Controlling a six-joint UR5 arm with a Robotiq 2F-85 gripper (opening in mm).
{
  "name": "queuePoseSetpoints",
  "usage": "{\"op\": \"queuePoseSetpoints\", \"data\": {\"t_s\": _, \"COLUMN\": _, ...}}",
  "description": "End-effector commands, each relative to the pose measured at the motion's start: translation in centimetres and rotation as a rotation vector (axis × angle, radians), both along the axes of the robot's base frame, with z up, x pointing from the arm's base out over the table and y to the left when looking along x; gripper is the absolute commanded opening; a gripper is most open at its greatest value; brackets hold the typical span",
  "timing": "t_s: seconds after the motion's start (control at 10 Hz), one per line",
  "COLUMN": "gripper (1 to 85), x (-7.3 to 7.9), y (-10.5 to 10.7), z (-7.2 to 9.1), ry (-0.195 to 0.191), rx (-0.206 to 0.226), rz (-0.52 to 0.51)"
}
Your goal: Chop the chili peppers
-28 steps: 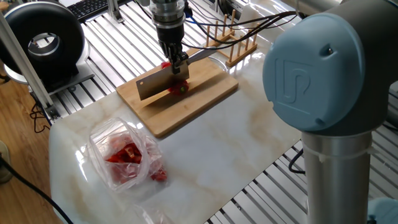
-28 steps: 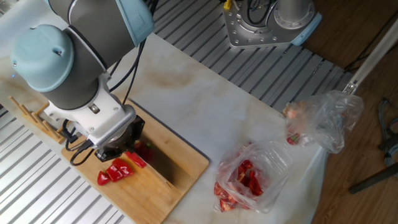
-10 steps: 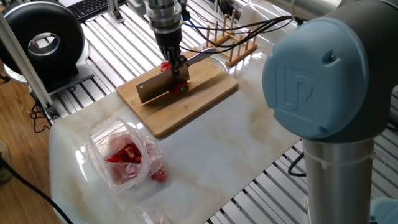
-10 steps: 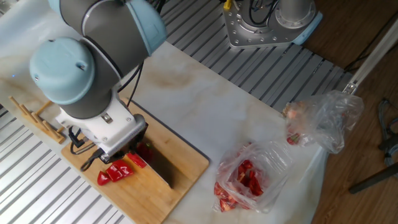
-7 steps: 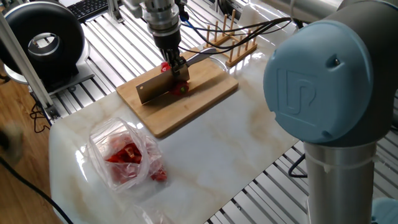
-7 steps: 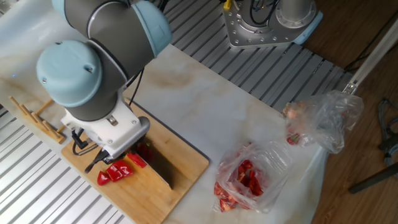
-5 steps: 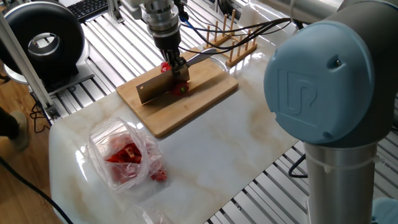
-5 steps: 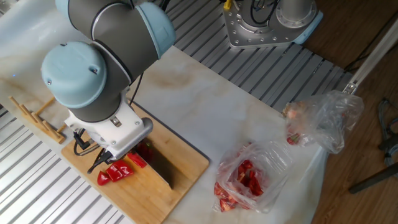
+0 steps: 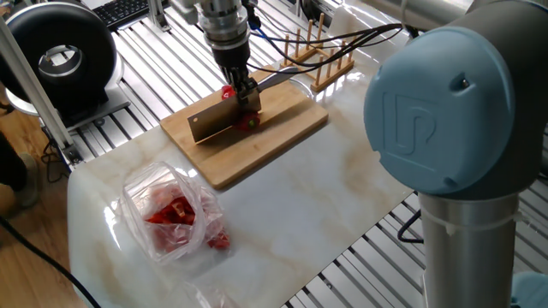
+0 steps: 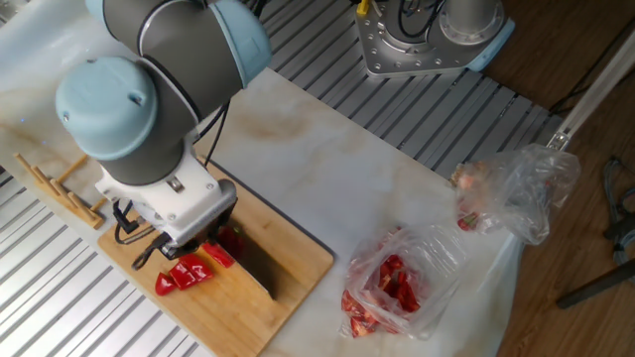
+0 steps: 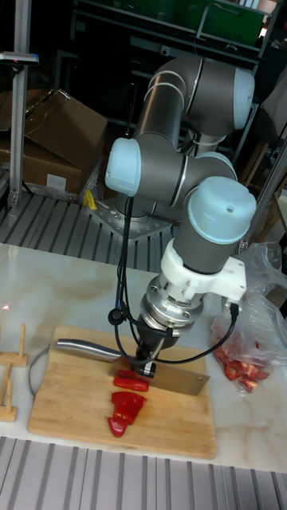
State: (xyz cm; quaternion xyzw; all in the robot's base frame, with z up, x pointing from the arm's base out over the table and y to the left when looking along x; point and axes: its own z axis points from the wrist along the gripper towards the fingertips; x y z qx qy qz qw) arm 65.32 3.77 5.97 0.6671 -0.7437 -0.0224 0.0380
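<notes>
1. Gripper (image 11: 148, 360) clenched on cleaver (image 11: 177, 381), blade down on cutting board (image 11: 72, 398).
2. Chili peppers (image 11: 123, 402) lie cut on board, beside blade.
3. Likely light, glossy, slippery; soft flesh. Press blade straight down, mid-piece.

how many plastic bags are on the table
2. One plastic bag holding red pieces lies near the table's edge, away from the cutting board. A second, crumpled bag sits at the table's far corner beside it. No others show.
</notes>
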Motion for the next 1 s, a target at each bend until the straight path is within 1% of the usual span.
{"op": "queuePoseSetpoints", "data": {"t_s": 0.0, "gripper": 1.3, "x": 0.5, "y": -0.1, "z": -0.3, "ry": -0.030, "rx": 0.060, "rz": 0.008}}
{"op": "queuePoseSetpoints", "data": {"t_s": 0.1, "gripper": 1.3, "x": 0.7, "y": -0.1, "z": 0.1, "ry": -0.034, "rx": 0.063, "rz": 0.011}}
{"op": "queuePoseSetpoints", "data": {"t_s": 0.2, "gripper": 1.3, "x": 1.1, "y": 0.5, "z": 0.5, "ry": -0.041, "rx": 0.079, "rz": 0.011}}
{"op": "queuePoseSetpoints", "data": {"t_s": 0.4, "gripper": 1.3, "x": 1.4, "y": 1.4, "z": 1.2, "ry": -0.046, "rx": 0.095, "rz": 0.009}}
{"op": "queuePoseSetpoints", "data": {"t_s": 0.5, "gripper": 1.3, "x": 1.3, "y": 1.9, "z": 0.6, "ry": -0.050, "rx": 0.116, "rz": 0.002}}
{"op": "queuePoseSetpoints", "data": {"t_s": 0.6, "gripper": 1.3, "x": 1.1, "y": 1.9, "z": -0.8, "ry": -0.059, "rx": 0.127, "rz": -0.002}}
{"op": "queuePoseSetpoints", "data": {"t_s": 0.7, "gripper": 1.3, "x": 0.9, "y": 0.8, "z": -0.7, "ry": -0.060, "rx": 0.070, "rz": 0.002}}
{"op": "queuePoseSetpoints", "data": {"t_s": 0.8, "gripper": 1.3, "x": 1.0, "y": 0.3, "z": -0.1, "ry": -0.055, "rx": 0.040, "rz": 0.010}}
{"op": "queuePoseSetpoints", "data": {"t_s": 0.9, "gripper": 1.3, "x": 1.0, "y": 0.2, "z": 0.2, "ry": -0.050, "rx": 0.031, "rz": 0.012}}
